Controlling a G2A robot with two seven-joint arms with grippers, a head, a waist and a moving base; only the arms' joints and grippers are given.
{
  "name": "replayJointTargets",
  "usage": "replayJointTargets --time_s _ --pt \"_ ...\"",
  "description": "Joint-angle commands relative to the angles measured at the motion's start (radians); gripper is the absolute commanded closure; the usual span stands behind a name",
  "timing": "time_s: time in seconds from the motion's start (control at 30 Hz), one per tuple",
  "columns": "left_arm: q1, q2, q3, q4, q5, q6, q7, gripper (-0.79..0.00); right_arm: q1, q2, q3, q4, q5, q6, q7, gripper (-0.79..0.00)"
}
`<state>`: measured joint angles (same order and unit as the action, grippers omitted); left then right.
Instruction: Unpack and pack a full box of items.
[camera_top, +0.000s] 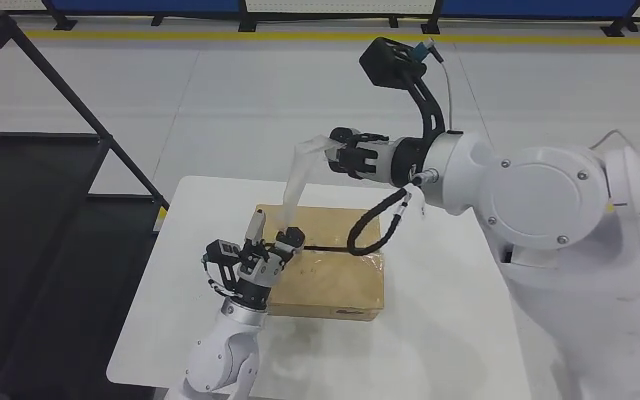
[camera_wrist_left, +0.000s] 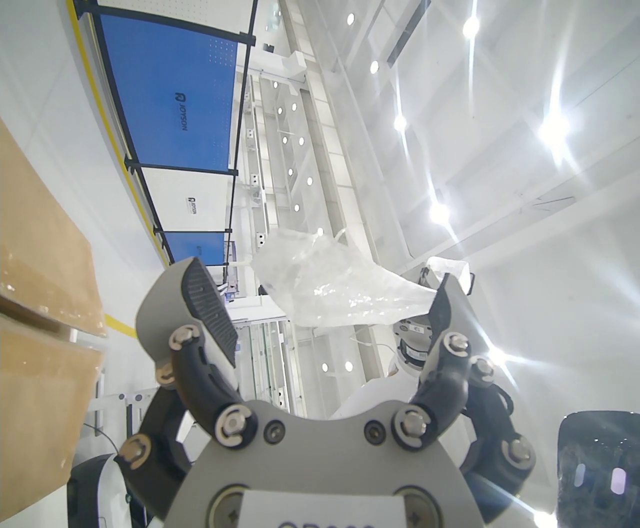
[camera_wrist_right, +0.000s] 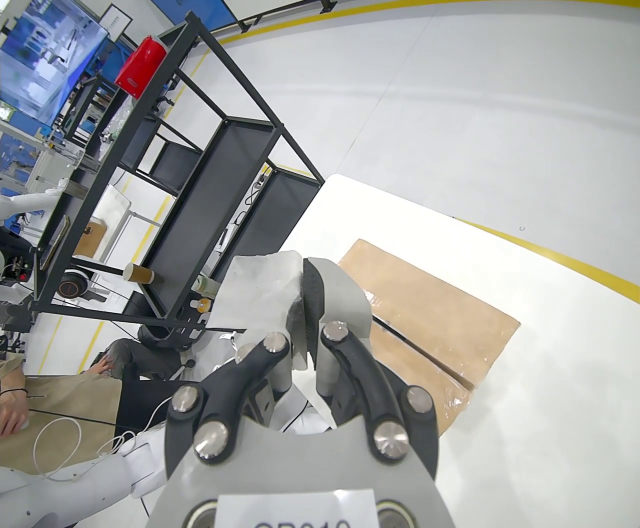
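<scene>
White surface (camera_top: 450, 320), closed cardboard box (camera_top: 335, 280) mid-frame; black rack (camera_top: 50, 250) left.
Right hand (camera_top: 335, 152) clamps clear plastic (camera_top: 300, 175) above box; left hand (camera_top: 273, 240) open over its left edge.

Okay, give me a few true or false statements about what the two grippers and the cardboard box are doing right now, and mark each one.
1. The right gripper is clamped on a piece of clear plastic. True.
2. The left gripper is shut on a box flap. False: its fingers are spread open and hold nothing; it sits beside the cardboard box.
3. The cardboard box stands on the floor. False: it rests on the white table.
4. The box's top flaps lie flat, meeting at a seam. True.
5. The clear plastic is held up above the box. True.
</scene>
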<state>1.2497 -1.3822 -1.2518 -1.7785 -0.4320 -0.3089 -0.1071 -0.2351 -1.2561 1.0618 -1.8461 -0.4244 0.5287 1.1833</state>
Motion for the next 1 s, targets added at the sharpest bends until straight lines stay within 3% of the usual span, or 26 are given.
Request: replayJointTargets --time_s 0.0,0.03,0.1,0.17,0.53,0.83,0.97 --pt "-0.004 -0.003 0.007 0.004 0.003 -0.009 0.007 -0.727 -0.001 0.001 0.002 0.0 0.007 -0.003 -0.003 0.0" --pt "-0.005 -0.004 0.008 0.005 0.003 -0.014 0.011 -0.659 -0.002 0.002 0.003 0.0 0.01 -0.004 -0.006 0.0" --pt "-0.004 -0.005 0.008 0.006 0.008 -0.028 0.015 -0.449 -0.004 0.003 0.005 -0.001 0.015 -0.006 -0.01 0.0" --pt "-0.001 -0.007 0.01 0.005 0.009 -0.037 0.017 -0.431 -0.005 0.004 0.006 -0.001 0.018 -0.006 -0.01 0.0" --pt "0.026 -0.012 0.002 -0.016 0.017 -0.085 0.03 -0.443 -0.011 0.012 0.018 0.007 0.043 -0.01 -0.01 0.0" --pt "0.043 -0.015 -0.007 -0.038 0.022 -0.093 0.03 -0.659 -0.019 0.021 0.025 0.007 0.055 -0.011 -0.007 0.0" --pt "0.056 -0.016 -0.013 -0.044 0.026 -0.101 0.027 -0.696 -0.026 0.025 0.032 -0.001 0.058 -0.008 -0.009 0.0"
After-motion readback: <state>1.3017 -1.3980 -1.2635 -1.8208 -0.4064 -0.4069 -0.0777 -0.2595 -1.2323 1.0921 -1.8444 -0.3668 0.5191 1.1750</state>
